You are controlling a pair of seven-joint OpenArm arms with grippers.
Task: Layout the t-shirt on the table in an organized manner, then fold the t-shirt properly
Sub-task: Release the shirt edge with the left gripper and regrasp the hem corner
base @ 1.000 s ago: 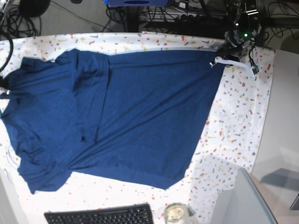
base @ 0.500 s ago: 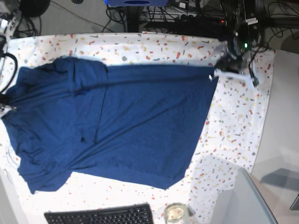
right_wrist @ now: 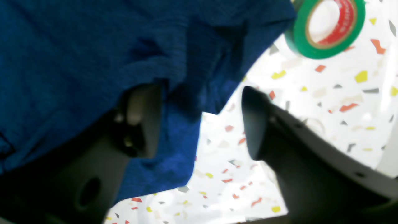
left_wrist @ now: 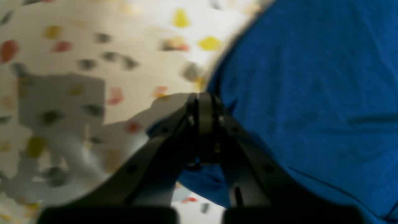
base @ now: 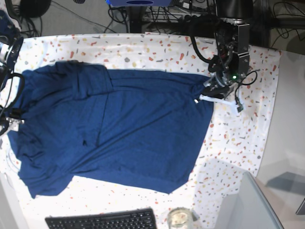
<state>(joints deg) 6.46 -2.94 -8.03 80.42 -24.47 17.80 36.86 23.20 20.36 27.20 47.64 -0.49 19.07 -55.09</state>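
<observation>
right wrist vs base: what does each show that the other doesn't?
Right wrist only: a green tape roll beside the shirt's edge, and the right gripper with jaws apart, cloth beneath one finger.
Base only: the whole spread shirt, the left gripper shut on its corner, a keyboard and a glass jar at the near edge.
Both: the navy t-shirt on the speckled table.

Robotics lab workbench. Indicated by a tangle of black cables [base: 157, 14] and equipment behind the speckled table [base: 248, 124], a black keyboard [base: 102, 221] at the near edge, a green tape roll [right_wrist: 326, 28], and a glass jar [base: 180, 218] beside the keyboard.
</observation>
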